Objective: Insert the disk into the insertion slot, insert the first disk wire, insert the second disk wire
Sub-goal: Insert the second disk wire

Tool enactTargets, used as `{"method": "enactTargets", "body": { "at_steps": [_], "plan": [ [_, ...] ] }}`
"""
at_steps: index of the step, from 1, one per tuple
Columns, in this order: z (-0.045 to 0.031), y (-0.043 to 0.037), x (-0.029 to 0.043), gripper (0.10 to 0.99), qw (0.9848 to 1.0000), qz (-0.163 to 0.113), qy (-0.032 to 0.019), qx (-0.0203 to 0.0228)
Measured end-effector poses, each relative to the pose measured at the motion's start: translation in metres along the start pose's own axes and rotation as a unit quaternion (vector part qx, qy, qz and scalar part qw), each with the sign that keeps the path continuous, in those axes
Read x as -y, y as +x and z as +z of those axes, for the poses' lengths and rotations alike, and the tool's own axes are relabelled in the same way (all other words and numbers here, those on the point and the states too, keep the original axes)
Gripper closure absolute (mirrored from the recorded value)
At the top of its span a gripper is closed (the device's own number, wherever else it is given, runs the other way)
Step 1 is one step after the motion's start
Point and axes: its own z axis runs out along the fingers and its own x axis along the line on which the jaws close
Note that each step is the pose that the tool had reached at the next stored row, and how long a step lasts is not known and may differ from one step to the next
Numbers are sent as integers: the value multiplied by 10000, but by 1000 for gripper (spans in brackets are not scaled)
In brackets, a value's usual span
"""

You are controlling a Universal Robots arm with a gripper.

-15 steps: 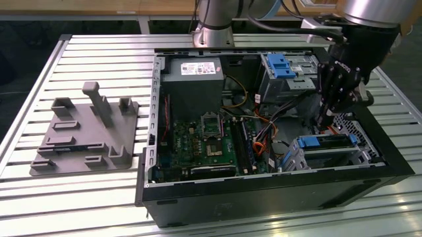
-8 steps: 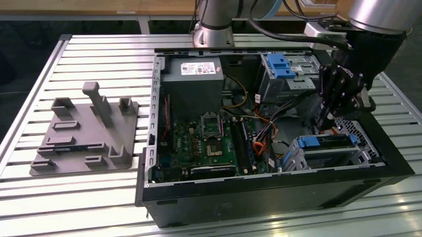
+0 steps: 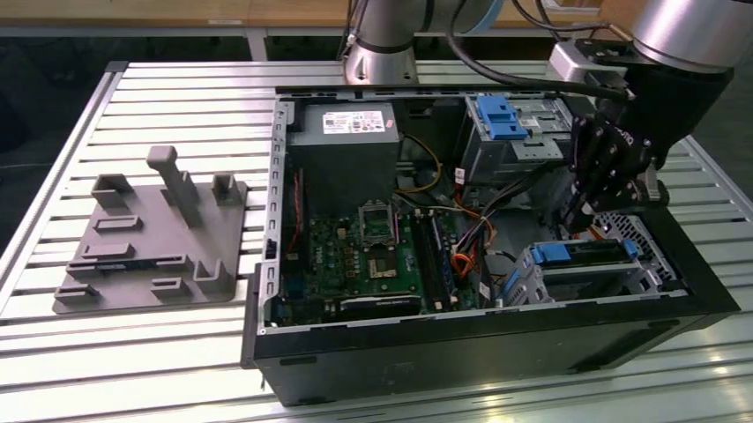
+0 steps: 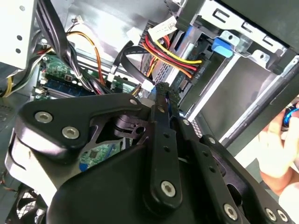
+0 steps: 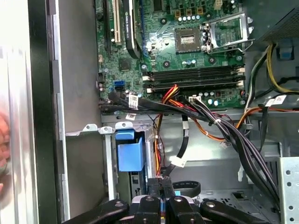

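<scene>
Your gripper [image 5: 161,183] hangs inside the open PC case [image 3: 471,352], fingers pinched nearly together at the tips. You can't tell if they hold anything. Just beside it sits the disk [image 3: 588,256], w/ its blue carrier, already in the insertion slot [image 3: 644,240] at the case's corner on the exterior view's right. Red, yellow & black wires [image 4: 170,53] bunch close by. The green board [image 3: 365,256] lies further off. Labels are too small to read. A grey holder [image 3: 153,238] rests on the table [image 3: 176,88].
</scene>
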Motion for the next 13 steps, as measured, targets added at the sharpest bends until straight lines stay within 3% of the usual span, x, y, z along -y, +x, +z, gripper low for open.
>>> {"method": "enactTargets", "body": {
  "at_steps": [3,8,10,13],
  "plan": [
    [1,15,36,941,10000,-9,-82,8],
    [-1,16,130,941,9993,-40,-364,-17],
    [2,39,140,941,9991,-45,-411,-18],
    [8,102,147,941,9991,-47,-419,-4]
  ]
}}
